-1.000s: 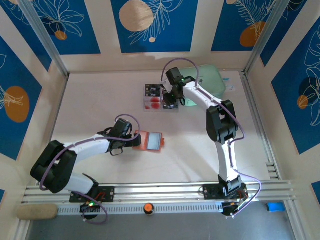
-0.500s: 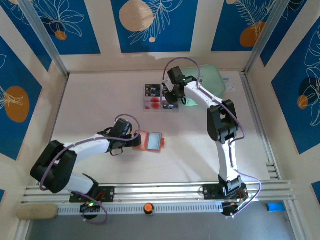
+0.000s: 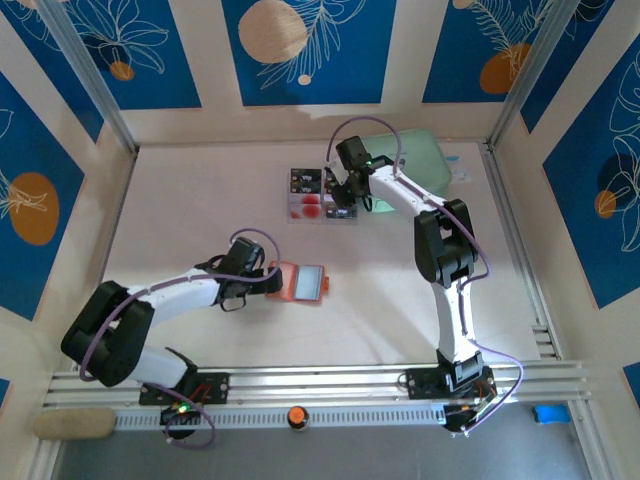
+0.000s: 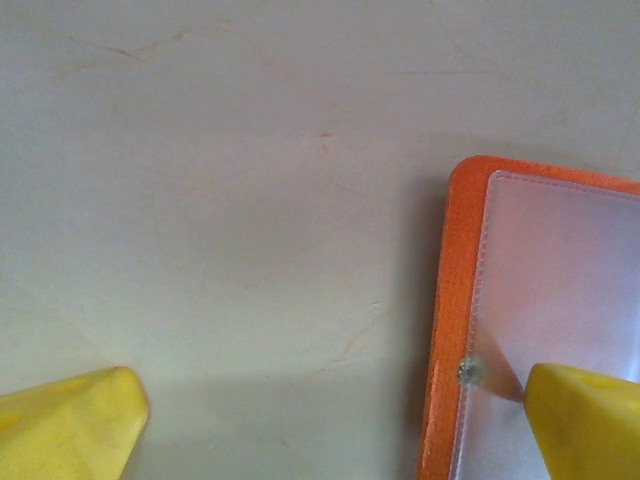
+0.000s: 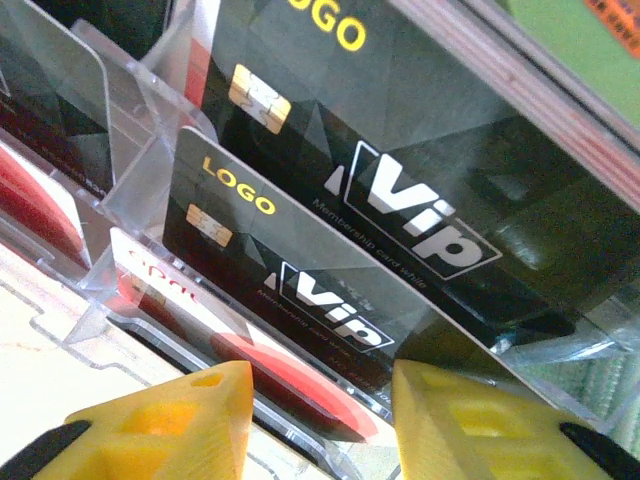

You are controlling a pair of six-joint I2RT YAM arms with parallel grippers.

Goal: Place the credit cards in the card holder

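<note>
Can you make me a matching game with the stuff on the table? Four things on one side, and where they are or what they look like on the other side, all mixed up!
Things
1. card holder
2. credit cards
3. zip pouch
4. left gripper

Clues
A. mint green, far back on the right
B. wide open, with yellow fingertips
C. orange, lying open
D. standing in a clear rack

Pairs: 1-C, 2-D, 3-A, 4-B
</note>
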